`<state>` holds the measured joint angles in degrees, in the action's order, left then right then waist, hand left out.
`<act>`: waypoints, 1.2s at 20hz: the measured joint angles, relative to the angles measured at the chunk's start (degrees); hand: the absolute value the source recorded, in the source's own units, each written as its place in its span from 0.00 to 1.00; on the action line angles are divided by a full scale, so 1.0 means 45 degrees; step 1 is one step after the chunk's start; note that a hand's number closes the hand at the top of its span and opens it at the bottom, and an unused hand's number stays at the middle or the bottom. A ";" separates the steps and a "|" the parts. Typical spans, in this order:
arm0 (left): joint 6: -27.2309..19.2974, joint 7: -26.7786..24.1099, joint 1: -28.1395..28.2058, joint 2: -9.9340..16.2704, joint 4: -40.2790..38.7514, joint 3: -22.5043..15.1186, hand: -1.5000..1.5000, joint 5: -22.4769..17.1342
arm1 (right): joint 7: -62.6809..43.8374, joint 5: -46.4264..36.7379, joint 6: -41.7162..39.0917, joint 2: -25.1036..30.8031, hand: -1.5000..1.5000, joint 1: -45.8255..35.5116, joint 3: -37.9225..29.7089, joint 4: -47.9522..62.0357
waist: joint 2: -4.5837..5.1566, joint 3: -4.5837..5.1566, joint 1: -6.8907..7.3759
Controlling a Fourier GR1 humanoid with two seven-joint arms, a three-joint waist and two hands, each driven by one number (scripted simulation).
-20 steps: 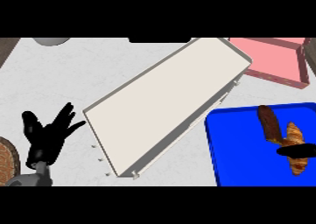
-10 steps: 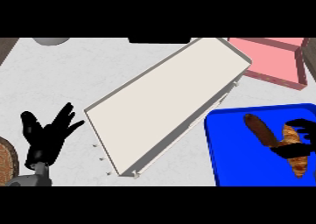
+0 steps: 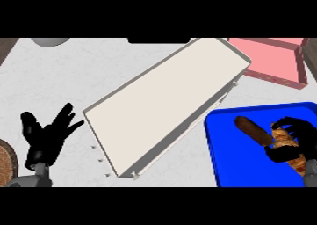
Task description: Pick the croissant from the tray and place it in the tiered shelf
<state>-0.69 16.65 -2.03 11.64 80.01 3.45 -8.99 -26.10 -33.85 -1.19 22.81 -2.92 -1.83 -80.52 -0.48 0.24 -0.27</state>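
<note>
Golden croissant lay on the blue tray at four o'clock, my right hand curled round its middle. I judged it light, flaky, easily crushed; the thick middle suited gripping. My left hand rested spread at eight o'clock.

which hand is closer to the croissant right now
Right. The right hand is over the blue tray, fingers curled around the croissant. The left hand rests open at the view's left, across the tiered shelf from it.
</note>
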 measured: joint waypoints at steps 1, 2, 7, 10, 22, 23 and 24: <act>0.0015 0.0001 0.0016 -0.0028 0.0010 -0.0026 0.50 -0.0006 | 0.0451 -0.0094 -0.0224 -0.0108 1.00 0.0111 0.0571 -0.0389 | -0.0012 -0.0009 0.0007; 0.0059 0.0002 -0.0032 -0.0053 -0.0006 -0.0065 0.50 -0.0025 | 0.0862 -0.0195 -0.0541 -0.0285 1.00 0.0057 0.1286 -0.0769 | -0.0015 -0.0010 0.0095; 0.0211 0.0022 -0.0206 -0.0143 -0.0105 -0.0372 0.50 0.0072 | 0.3224 -0.0560 -0.2500 -0.1200 1.00 -0.0323 0.5507 -0.2727 | -0.0059 -0.0016 0.0658; 0.0146 0.0043 0.0010 -0.0025 -0.0149 -0.0191 0.50 0.0064 | 0.3656 -0.0775 -0.3192 -0.1532 1.00 -0.0066 0.7436 -0.4693 | -0.0139 -0.0043 0.0317; -0.0016 -0.0059 0.0493 0.0136 0.0134 0.0256 0.50 0.0013 | -0.0153 -0.0626 -0.5080 -0.2399 1.00 0.0362 0.9143 -1.2160 | -0.0098 -0.0069 -0.0304; -0.0023 -0.0057 0.0494 0.0112 0.0167 0.0226 0.50 0.0034 | -0.0525 -0.0590 -0.5216 -0.2662 1.00 0.0074 0.9016 -1.2195 | -0.0084 -0.0067 -0.0280; 0.0004 -0.0046 0.0491 0.0104 0.0206 0.0200 0.50 0.0028 | -0.0928 -0.0552 -0.5382 -0.2932 1.00 -0.0280 0.8825 -1.2214 | -0.0071 -0.0060 -0.0252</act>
<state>-0.67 16.44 0.18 12.11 80.94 4.35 -8.86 -30.27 -36.34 -25.41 9.62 -4.18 37.89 -135.48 -0.81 -0.03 -1.40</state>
